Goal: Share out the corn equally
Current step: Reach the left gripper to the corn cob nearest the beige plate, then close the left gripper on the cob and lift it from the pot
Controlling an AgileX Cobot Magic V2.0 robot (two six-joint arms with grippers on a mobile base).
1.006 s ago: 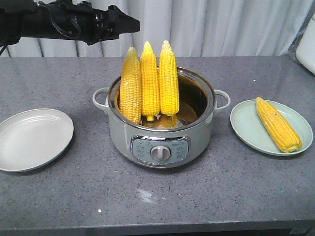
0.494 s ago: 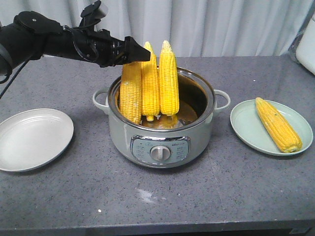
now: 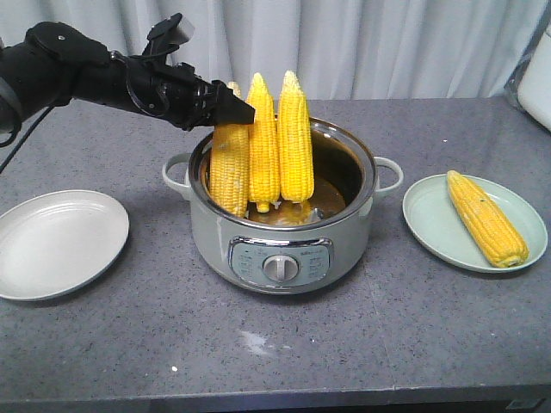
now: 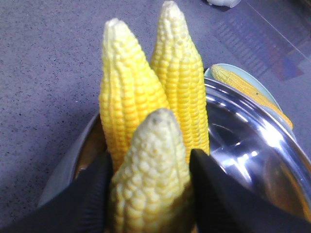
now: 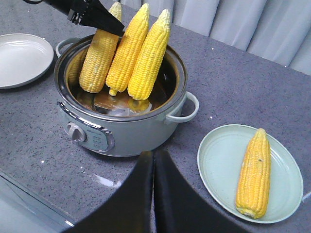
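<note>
L claw (image 3: 238, 111) straddles the nearest cob (image 4: 148, 184) at its tip; can't tell if clamped. R claw (image 5: 153, 156) closed. Cob's stiff, prob slick & tapered, so you should grip lower.

The left gripper (image 3: 234, 110) has swung down from high and left of the pot (image 3: 284, 249) onto the leftmost cob (image 3: 228, 168). A second ago its jaws hung clear in the air. Now that cob's tip stands between them, one jaw close on either side.
</note>
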